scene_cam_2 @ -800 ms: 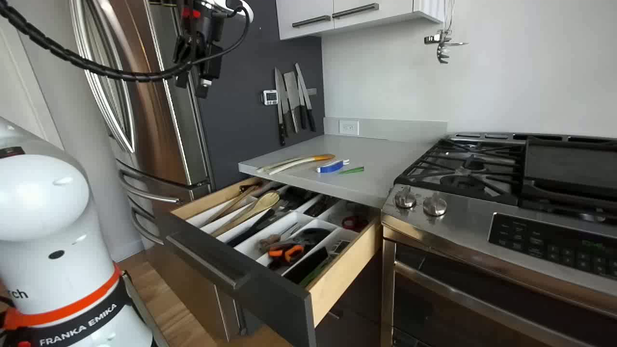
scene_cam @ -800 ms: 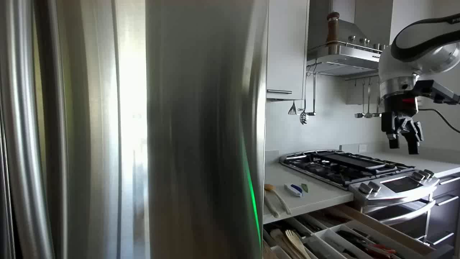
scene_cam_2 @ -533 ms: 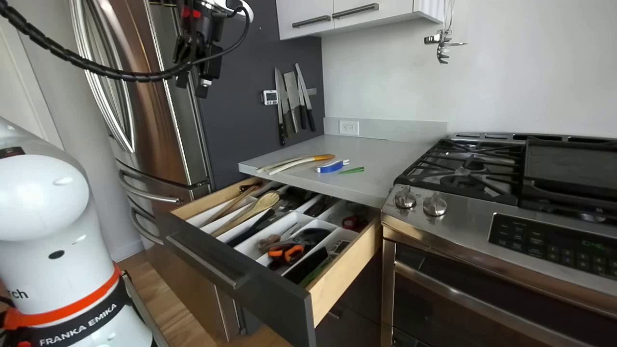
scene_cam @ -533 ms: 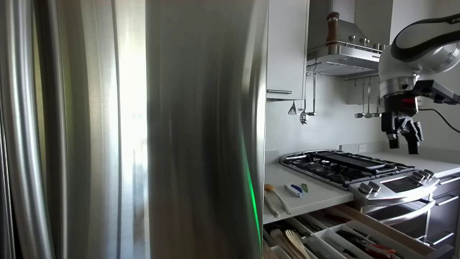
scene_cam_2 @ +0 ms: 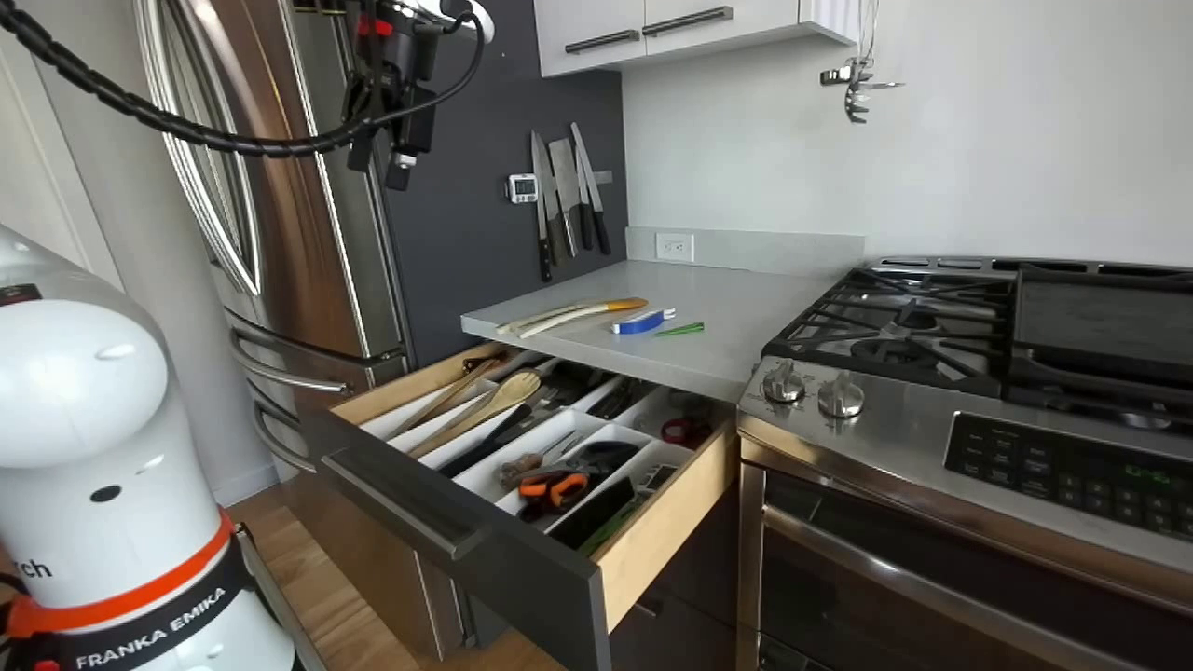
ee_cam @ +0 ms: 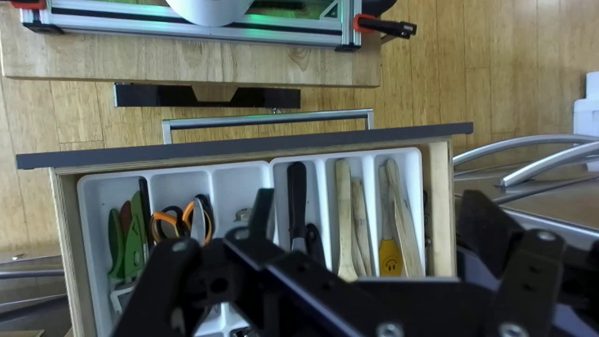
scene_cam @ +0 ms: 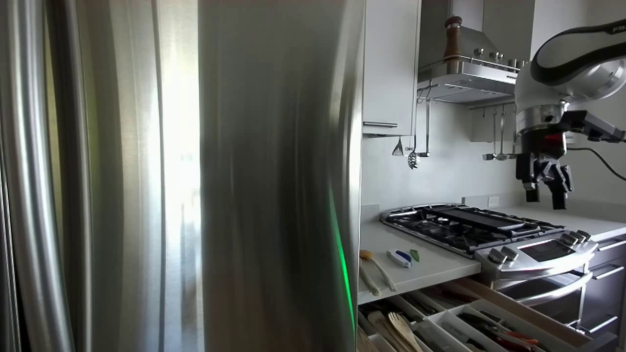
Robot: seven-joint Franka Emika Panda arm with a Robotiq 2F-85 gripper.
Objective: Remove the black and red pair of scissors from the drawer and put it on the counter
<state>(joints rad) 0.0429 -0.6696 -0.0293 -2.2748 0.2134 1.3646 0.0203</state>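
Observation:
The drawer point(scene_cam_2: 669, 527) is open below the counter point(scene_cam_2: 732, 296), and both also show in an exterior view. Scissors with orange-red and black handles point(scene_cam_2: 567, 486) lie in a front compartment; they also show in the wrist view point(ee_cam: 161, 216) and an exterior view point(scene_cam: 522, 337). A red-handled item point(scene_cam_2: 673, 430), possibly scissors too, lies in the back right compartment; its shape is unclear. My gripper point(scene_cam: 546, 198) hangs high above the drawer, well apart from it, open and empty. In the wrist view, its fingers point(ee_cam: 374, 215) are wide apart and hide the drawer's lower part.
Pale tongs point(scene_cam_2: 582, 315), a blue and white item point(scene_cam_2: 643, 322) and a green item point(scene_cam_2: 682, 329) lie on the counter. The gas hob point(scene_cam_2: 895, 321) adjoins it. A steel fridge point(scene_cam_2: 308, 233) stands on the far side. Wooden utensils point(scene_cam_2: 489, 403) fill other compartments. Knives point(scene_cam_2: 569, 200) hang on the dark panel.
My gripper has shifted very slightly sideways, still open and high up. The scissors, the drawer and the things on the counter have not moved.

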